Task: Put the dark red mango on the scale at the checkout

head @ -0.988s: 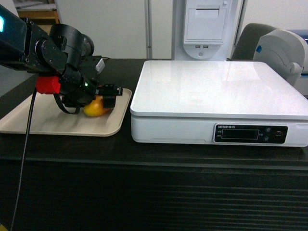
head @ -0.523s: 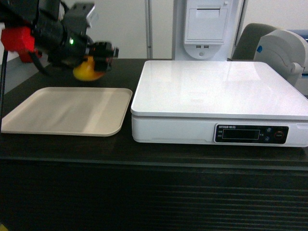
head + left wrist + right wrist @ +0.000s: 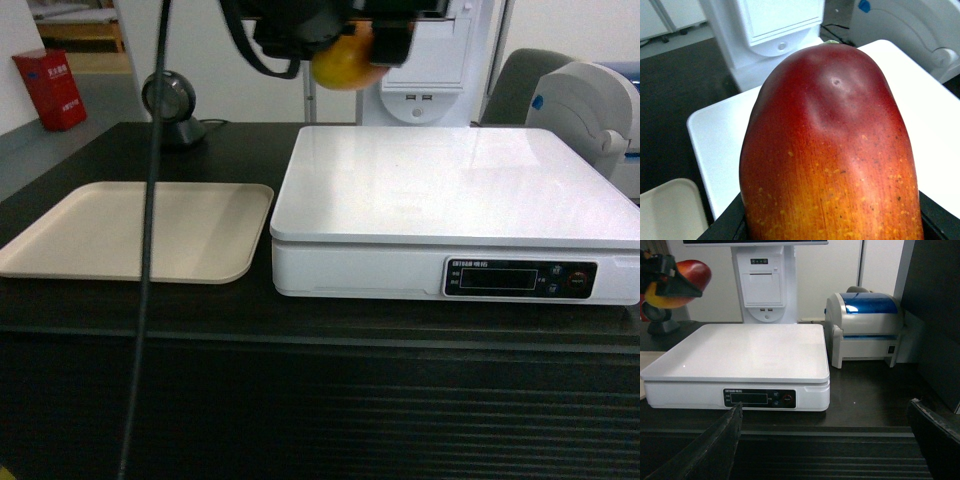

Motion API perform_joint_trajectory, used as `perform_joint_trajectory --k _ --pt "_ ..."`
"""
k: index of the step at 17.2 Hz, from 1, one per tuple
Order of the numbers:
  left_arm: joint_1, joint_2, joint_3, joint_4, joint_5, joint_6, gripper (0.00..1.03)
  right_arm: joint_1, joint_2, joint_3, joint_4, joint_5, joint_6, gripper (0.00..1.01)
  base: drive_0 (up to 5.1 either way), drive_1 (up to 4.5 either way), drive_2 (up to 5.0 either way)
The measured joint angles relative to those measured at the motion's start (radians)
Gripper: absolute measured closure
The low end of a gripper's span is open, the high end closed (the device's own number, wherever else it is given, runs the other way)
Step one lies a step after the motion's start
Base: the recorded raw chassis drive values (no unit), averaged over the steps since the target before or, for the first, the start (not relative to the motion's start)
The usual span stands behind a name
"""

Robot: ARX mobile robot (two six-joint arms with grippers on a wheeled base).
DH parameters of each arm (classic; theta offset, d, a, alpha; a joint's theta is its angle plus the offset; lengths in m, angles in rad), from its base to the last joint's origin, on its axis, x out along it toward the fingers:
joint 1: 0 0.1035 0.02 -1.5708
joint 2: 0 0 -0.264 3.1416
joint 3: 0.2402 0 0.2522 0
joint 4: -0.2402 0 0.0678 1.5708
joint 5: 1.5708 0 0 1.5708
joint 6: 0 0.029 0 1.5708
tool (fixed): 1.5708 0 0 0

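Desk [image 3: 200,310] dark, ribbed slat front. Scale [image 3: 450,190]: flat glossy white square, dark display strip. Beige tray [image 3: 130,235] beside it, rounded corners. Mango [image 3: 830,155] smooth, red fading to speckled orange, clamped in left pincer [image 3: 340,40] above scale's back-left corner. Right pincer [image 3: 825,440] spread wide, holding nothing.

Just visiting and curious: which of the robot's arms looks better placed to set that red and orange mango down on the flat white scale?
The left. Its gripper already holds the dark red mango high above the white square scale. The right gripper waits low, open and empty.
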Motion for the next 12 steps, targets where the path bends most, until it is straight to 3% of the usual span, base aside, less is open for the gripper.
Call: perform_joint_trajectory --k 4,6,12 --pt "-0.065 0.053 0.081 -0.038 -0.019 -0.071 0.44 0.0 0.0 0.0 0.0 0.0 0.0 0.03 0.0 0.0 0.0" --pt "-0.146 0.185 0.251 -0.131 -0.053 -0.175 0.44 0.0 0.0 0.0 0.0 0.0 0.0 0.03 0.0 0.0 0.0" --pt "-0.211 0.383 0.518 -0.291 -0.108 -0.304 0.44 0.0 0.0 0.0 0.0 0.0 0.0 0.03 0.0 0.0 0.0"
